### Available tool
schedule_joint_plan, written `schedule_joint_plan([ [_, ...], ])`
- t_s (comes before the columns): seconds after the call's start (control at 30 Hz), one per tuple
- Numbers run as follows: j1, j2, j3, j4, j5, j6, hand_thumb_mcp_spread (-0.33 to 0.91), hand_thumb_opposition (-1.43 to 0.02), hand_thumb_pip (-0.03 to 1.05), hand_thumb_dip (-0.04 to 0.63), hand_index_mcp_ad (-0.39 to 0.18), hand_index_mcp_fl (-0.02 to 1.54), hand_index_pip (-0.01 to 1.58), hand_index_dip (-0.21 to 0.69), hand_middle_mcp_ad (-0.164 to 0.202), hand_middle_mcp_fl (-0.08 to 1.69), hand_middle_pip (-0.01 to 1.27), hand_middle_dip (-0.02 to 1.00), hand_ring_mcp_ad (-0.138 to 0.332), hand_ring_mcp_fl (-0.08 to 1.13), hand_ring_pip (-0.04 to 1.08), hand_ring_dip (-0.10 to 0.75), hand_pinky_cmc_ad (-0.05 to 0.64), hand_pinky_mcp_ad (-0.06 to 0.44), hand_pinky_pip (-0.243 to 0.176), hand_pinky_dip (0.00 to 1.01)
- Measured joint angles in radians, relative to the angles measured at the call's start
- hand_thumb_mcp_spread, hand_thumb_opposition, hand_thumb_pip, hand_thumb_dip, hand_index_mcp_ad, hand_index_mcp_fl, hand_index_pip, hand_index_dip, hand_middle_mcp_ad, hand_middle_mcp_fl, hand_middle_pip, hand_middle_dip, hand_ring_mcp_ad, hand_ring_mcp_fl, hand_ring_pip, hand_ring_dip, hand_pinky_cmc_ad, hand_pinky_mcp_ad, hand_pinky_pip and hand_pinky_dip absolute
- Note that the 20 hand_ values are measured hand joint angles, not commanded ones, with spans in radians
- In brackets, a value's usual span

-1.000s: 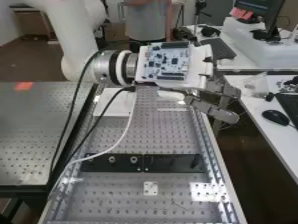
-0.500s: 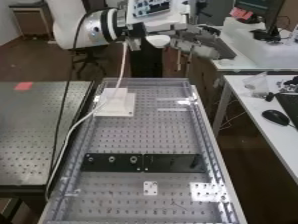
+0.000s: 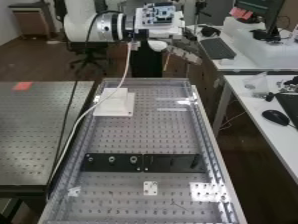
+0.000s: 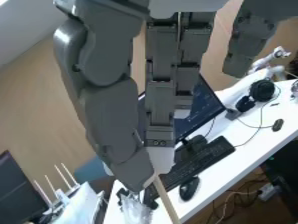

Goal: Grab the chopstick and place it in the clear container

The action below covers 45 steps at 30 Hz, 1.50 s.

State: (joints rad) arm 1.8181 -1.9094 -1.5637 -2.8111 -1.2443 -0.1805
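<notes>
Since the earlier frames, the arm (image 3: 80, 25) has been drawn back from over the bench (image 3: 156, 135), and over the last half second the hand (image 3: 183, 54) has been shifted slightly and turned a little.

In the high view, the hand is held beyond the bench's far end, well apart from the white block (image 3: 114, 103) and the black bar (image 3: 143, 162). The cable (image 3: 128, 62) is draped past the block; slack should be kept in it so that nothing is dragged. A clear plastic thing (image 3: 256, 86) is seen on the side table (image 3: 241, 107), but whether it is a bag or the container meant cannot be told.

In the wrist view, the fingers are bent in towards the thumb (image 4: 116, 105), nearly closed, and the chopstick (image 4: 167, 200) appears pinched between their tips, its free length pointing away from the hand. The pinch is best kept firm yet gentle, since a thin, smooth stick could be rolled or pivoted. The free end should be lined up over the container's mouth and lowered inside the rim before the fingers are eased apart.
</notes>
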Motion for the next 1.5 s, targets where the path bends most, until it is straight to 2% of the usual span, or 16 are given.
schedule_joint_plan([
  [0.33,0.02,-0.125,0.078,-0.075,-0.082,0.04,0.79,-1.1,0.43,0.234,-0.253,1.31,0.39,0.445,0.037,1.41,0.17,0.65,0.0,0.57,0.12,0.51,0.379,0.33,-0.012,0.18],
  [0.5,0.022,-0.179,0.105,-0.128,-0.066,0.066,0.79,-1.1,0.43,0.234,-0.251,1.31,0.39,0.445,0.037,1.41,0.17,0.65,0.0,0.57,0.12,0.506,0.379,0.33,-0.012,0.18],
  [0.67,0.017,-0.196,0.108,-0.139,-0.068,0.08,0.79,-1.1,0.43,0.234,-0.253,1.31,0.39,0.445,0.038,1.41,0.17,0.65,0.0,0.57,0.12,0.506,0.379,0.33,-0.012,0.18],
  [1.13,0.018,-0.197,0.084,-0.147,-0.014,-0.014,0.79,-1.1,0.43,0.234,-0.251,1.31,0.39,0.445,0.037,1.41,0.17,0.65,0.0,0.57,0.12,0.506,0.379,0.33,-0.012,0.18],
  [1.27,0.018,-0.21,0.091,-0.171,0.001,-0.056,0.79,-1.1,0.43,0.234,-0.251,1.31,0.39,0.445,0.038,1.41,0.17,0.65,0.0,0.57,0.12,0.506,0.379,0.33,-0.012,0.18],
  [1.5,0.014,-0.232,0.113,-0.19,0.006,-0.082,0.79,-1.1,0.43,0.234,-0.253,1.31,0.39,0.445,0.038,1.41,0.17,0.65,0.0,0.57,0.12,0.506,0.379,0.33,-0.012,0.18],
])
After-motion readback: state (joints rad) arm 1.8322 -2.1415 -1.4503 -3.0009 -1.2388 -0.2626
